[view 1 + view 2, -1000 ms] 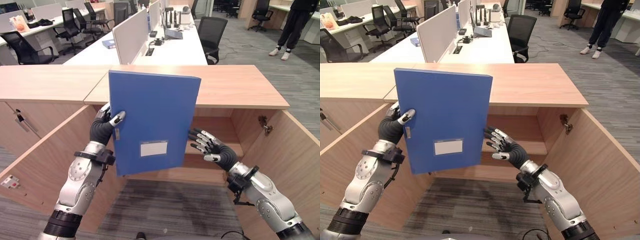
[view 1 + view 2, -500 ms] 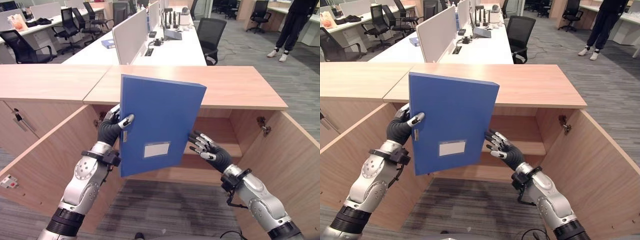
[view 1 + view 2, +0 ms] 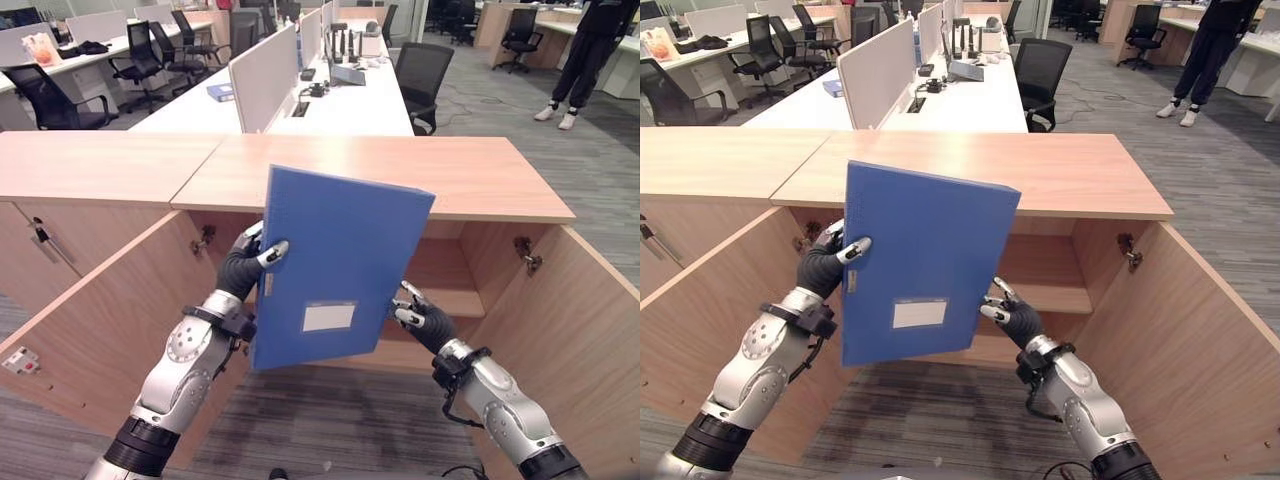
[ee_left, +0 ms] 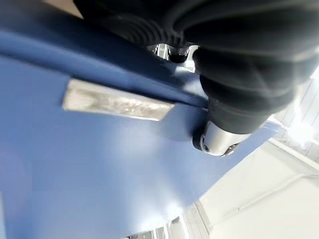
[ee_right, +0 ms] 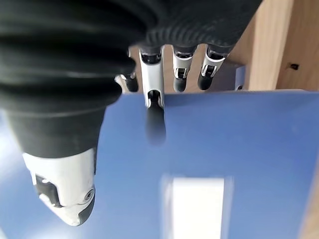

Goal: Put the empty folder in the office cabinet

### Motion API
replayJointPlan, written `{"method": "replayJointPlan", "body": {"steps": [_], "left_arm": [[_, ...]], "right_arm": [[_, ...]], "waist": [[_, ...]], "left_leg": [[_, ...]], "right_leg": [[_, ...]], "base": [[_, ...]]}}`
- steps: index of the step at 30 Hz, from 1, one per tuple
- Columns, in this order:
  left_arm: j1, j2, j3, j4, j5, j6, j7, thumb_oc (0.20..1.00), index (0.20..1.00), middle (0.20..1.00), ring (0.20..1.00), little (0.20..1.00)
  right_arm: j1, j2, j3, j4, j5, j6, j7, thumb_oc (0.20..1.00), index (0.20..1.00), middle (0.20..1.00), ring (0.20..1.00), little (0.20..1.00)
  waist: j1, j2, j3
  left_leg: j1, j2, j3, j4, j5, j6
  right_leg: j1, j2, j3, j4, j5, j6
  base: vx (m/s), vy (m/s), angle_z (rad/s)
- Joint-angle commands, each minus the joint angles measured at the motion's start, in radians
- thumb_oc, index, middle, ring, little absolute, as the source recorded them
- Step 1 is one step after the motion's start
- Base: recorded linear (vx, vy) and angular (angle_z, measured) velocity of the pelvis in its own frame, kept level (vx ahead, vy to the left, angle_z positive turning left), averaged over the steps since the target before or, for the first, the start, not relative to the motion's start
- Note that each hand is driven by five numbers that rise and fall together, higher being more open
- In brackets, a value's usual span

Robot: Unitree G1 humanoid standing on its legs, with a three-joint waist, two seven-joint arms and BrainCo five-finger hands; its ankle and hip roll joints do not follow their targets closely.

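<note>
1. Office cabinet (image 3: 470,190): I see a low wooden unit with both doors swung wide. One shelf (image 3: 455,300) crosses the inside at mid-height; the parts of it and of the floor below that I can see carry nothing, and the rest is hidden behind the folder.
2. Blue folder (image 3: 335,265): held upright in the air in front of the cabinet opening, top leaning toward 1 o'clock, white label (image 3: 328,316) on its lower front face. Its top edge overlaps the cabinet's top board from my viewpoint.
3. Left hand (image 3: 248,265): at 9 o'clock of the folder, clamped on the spine edge, thumb (image 4: 219,139) pressed on the front cover and fingers behind it.
4. Right hand (image 3: 418,318): at 4 o'clock of the folder, at its lower free edge. Its wrist view shows the hand open, thumb (image 5: 67,189) and fingers (image 5: 152,94) spread at the edge, not yet gripping the folder.
5. Background: desks and office chairs (image 3: 425,70) at 12 o'clock; a person's legs (image 3: 580,60) at 1 o'clock.
</note>
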Motion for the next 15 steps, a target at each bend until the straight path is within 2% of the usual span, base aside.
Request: {"method": "replayJointPlan", "body": {"steps": [1,8,15], "left_arm": [[-0.151,-0.027,-0.026,-0.092,-0.072,-0.058,-0.066,0.200,0.200,0.200,0.200,0.200],[-0.134,-0.006,0.001,-0.107,-0.073,-0.052,-0.077,0.200,0.200,0.200,0.200,0.200],[-0.127,-0.018,0.000,-0.108,-0.082,-0.051,-0.076,0.200,0.200,0.200,0.200,0.200]], "right_arm": [[-0.126,0.043,-0.032,-0.019,-0.041,-0.044,-0.010,1.000,1.000,1.000,1.000,1.000],[-0.122,0.043,-0.073,-0.006,-0.062,-0.048,-0.016,1.000,1.000,1.000,1.000,1.000],[-0.134,0.060,-0.060,0.001,-0.065,-0.048,-0.019,1.000,1.000,1.000,1.000,1.000]], "waist": [[0.016,-0.003,0.016],[0.021,-0.005,0.013],[0.026,-0.005,0.012]], "left_leg": [[0.114,-0.003,-0.011,0.014,-0.162,-0.002],[0.114,-0.006,-0.016,0.014,-0.165,0.000],[0.113,-0.008,-0.020,0.014,-0.165,0.002]], "right_leg": [[-0.046,0.002,0.008,0.016,0.017,-0.027],[-0.043,0.002,0.006,0.017,0.016,-0.027],[-0.042,-0.001,0.002,0.019,0.016,-0.027]], "base": [[0.00,0.000,0.00],[0.00,0.002,0.01],[0.00,0.000,0.00]]}}
